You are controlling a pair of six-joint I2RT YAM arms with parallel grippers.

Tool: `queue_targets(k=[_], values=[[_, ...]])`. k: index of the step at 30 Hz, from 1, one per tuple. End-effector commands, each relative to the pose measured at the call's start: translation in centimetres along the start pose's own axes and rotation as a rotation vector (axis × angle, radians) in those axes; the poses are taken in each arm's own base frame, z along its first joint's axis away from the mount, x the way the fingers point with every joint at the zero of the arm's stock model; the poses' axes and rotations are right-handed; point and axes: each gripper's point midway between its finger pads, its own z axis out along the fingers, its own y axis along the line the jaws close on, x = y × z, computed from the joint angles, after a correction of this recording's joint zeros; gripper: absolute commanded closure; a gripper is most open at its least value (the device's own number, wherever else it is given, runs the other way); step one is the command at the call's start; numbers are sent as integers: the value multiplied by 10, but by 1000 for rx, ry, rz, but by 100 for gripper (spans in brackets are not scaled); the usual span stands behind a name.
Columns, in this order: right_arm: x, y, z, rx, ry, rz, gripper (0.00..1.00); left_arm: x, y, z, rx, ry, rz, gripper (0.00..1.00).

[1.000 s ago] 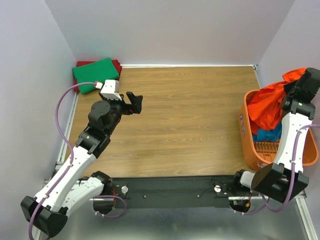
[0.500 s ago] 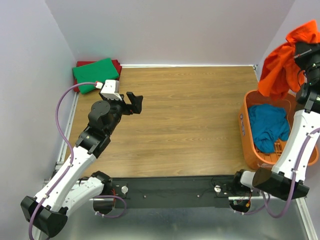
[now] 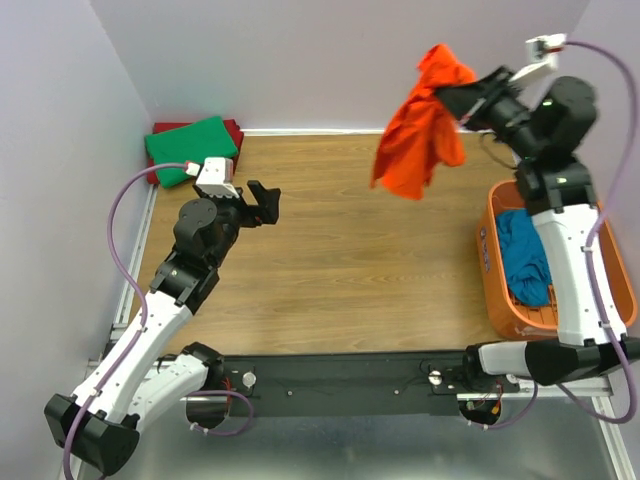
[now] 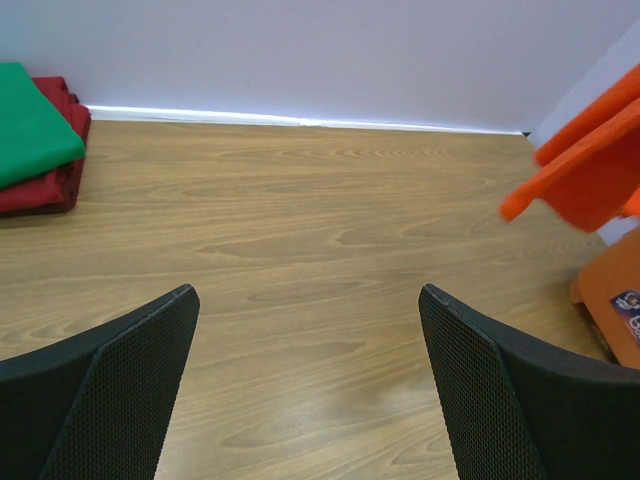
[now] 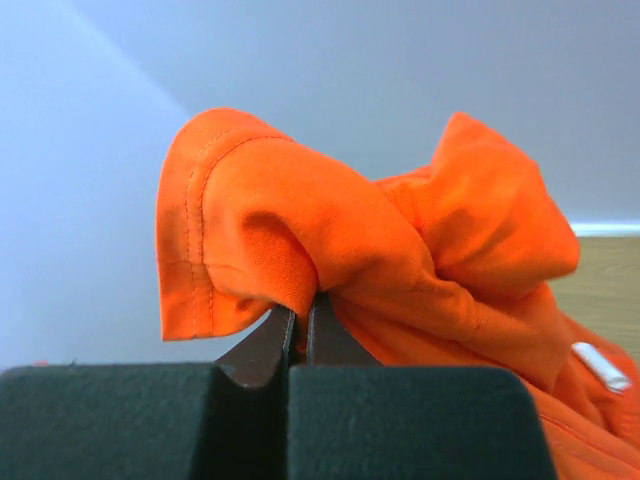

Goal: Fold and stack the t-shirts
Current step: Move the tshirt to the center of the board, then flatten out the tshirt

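Orange t-shirt (image 3: pixel 418 135) out of the basket (image 3: pixel 487 262) — now hanging in the air above the far right side of the table (image 3: pixel 350 260).
A second ago it lay bunched in the basket; your right gripper (image 3: pixel 452 97), jaws pinched shut on a fold of it, has swung it up and inward, baring the teal t-shirt (image 3: pixel 525 262). Your left gripper (image 3: pixel 265 203) waits wide open and empty — next, I judge, you spread it flat.

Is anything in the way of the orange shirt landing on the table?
Nothing visible is. The orange shirt hangs from the right gripper over bare tabletop; the left gripper sits off to the left, and the basket to the right.
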Motion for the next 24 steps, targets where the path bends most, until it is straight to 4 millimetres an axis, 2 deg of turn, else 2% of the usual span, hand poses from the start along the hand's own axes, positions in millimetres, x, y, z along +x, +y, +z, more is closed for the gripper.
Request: queue_targets(k=[1, 2, 3, 4, 5, 6, 8, 9, 10, 13, 14, 15, 16, 17, 18, 20, 21, 22, 23, 24], values=[[69, 18, 38, -37, 102, -45, 90, -13, 2, -1, -10, -31, -19, 2], [95, 25, 46, -52, 156, -47, 79, -13, 3, -1, -16, -33, -20, 2], [130, 4, 61, -11, 233, -45, 65, -14, 4, -1, -20, -36, -22, 2], [145, -6, 67, 12, 263, -43, 51, -13, 4, 0, -22, -34, -25, 2], [162, -25, 72, 71, 294, -42, 30, -11, 4, 0, -27, -26, -37, 2], [173, -40, 75, 122, 311, -50, 22, -9, 5, 1, -30, -17, -42, 2], [203, -79, 74, 244, 353, -66, 14, -2, 7, 3, -48, 8, -63, 3], [210, -88, 71, 273, 364, -67, 13, 4, 11, 3, -69, 28, -71, 3], [228, -101, 62, 307, 397, -54, 13, 9, 14, 3, -85, 40, -81, 4], [258, -111, 50, 331, 432, -21, 14, 30, 24, 5, -137, 81, -139, 10], [289, -113, 35, 339, 489, -20, 14, 37, 26, 5, -148, 92, -157, 14], [303, -114, 29, 344, 510, -25, 15, 44, 27, 6, -156, 102, -181, 17], [317, -114, 23, 354, 528, -13, 16, 60, 31, 6, -170, 123, -220, 19], [334, -104, 17, 337, 542, -15, 18, 67, 32, 6, -176, 129, -243, 23], [363, -110, 1, 352, 595, -2, 21, 82, 37, 5, -189, 148, -258, 26], [404, -96, -14, 322, 630, 25, 24, 95, 40, 6, -206, 152, -317, 30], [409, -83, -12, 298, 619, 28, 24, 102, 43, 6, -214, 155, -329, 31], [427, -85, -21, 304, 639, 26, 24, 115, 47, 4, -228, 169, -338, 31], [439, -74, -22, 294, 634, 28, 25, 121, 49, 5, -236, 174, -351, 32], [449, -75, -25, 304, 646, 28, 25, 124, 49, 5, -234, 175, -356, 32]])
